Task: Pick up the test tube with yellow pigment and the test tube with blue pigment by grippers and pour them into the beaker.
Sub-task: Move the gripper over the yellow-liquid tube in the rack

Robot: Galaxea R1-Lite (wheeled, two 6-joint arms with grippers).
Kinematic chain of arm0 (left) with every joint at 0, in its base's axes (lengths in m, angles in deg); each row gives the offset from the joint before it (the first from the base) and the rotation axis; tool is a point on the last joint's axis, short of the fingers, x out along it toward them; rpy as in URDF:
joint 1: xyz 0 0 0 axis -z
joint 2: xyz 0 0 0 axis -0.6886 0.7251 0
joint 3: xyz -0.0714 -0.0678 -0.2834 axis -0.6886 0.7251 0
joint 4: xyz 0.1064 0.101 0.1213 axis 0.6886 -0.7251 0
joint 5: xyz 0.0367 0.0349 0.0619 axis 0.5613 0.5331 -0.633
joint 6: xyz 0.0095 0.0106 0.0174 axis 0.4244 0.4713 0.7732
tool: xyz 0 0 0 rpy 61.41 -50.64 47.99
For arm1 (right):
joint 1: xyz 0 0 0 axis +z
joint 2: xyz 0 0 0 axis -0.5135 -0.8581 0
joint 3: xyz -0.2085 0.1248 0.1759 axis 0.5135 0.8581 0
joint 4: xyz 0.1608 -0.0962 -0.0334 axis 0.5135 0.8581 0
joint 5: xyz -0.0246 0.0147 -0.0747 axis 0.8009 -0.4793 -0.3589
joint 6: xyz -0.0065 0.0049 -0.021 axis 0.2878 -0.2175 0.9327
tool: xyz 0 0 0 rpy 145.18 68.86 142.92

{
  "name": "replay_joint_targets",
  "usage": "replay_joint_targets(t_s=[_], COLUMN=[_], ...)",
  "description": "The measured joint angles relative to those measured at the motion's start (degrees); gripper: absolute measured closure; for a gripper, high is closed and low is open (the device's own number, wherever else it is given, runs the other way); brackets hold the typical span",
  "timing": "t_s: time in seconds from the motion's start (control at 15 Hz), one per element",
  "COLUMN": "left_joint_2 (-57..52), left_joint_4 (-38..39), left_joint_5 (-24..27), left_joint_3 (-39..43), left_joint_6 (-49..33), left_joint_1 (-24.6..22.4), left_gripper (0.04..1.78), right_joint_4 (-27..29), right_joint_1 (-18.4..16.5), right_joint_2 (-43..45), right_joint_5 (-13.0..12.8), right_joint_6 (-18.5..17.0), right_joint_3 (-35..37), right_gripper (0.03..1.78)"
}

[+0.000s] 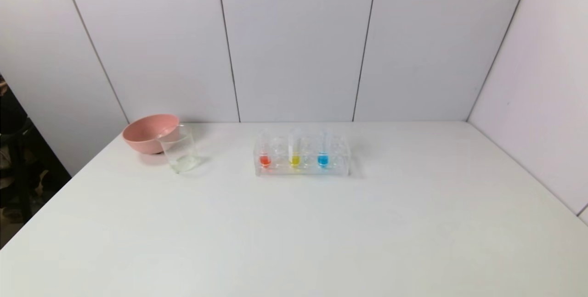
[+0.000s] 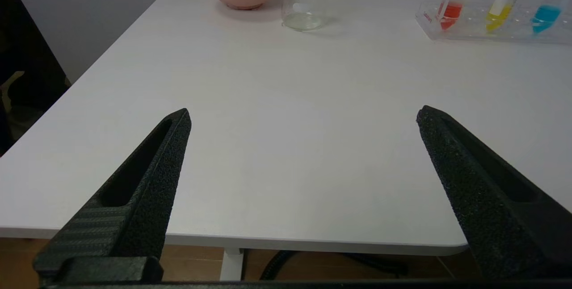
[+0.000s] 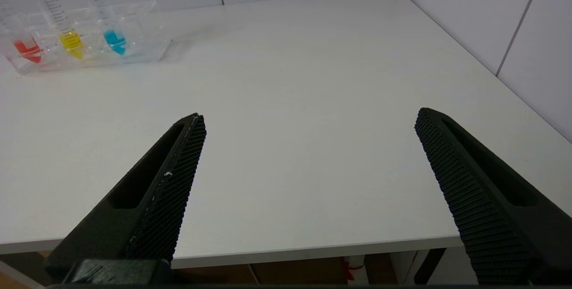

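White panelled walls close in a white table (image 1: 294, 232), and both arms hang back at its near edge, out of the head view. Left gripper (image 2: 303, 121) has its fingers spread wide with nothing between them; right gripper (image 3: 308, 121) is just as wide and just as empty. Well ahead of them, mid-table, one clear rack (image 1: 302, 168) holds three upright tubes: red tube (image 1: 265, 159), yellow tube (image 1: 294, 159) in the middle and blue tube (image 1: 323, 159) on the robot's right. Toward the left stands one beaker (image 1: 180, 152), just in front of one pink bowl (image 1: 149, 132). These tubes look light, stiff, smooth and breakable; I judge the best hold is gentle, on the bare upper wall above the rack.
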Motion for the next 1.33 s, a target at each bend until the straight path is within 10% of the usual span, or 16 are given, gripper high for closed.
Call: replay_joint_targets(t_s=[1.33], left_joint_2=[36.08], left_joint_4=[-1.60], left_joint_5=[6.45], left_joint_3=[-42.12], left_joint_6=[0.02], left_joint_1=[0.16], left_gripper=[0.06], right_joint_4=[0.00], right_joint_1=[0.00], right_joint_2=[0.00], right_joint_5=[0.00], right_joint_6=[0.00], right_joint_3=[0.00], right_gripper=[0.10])
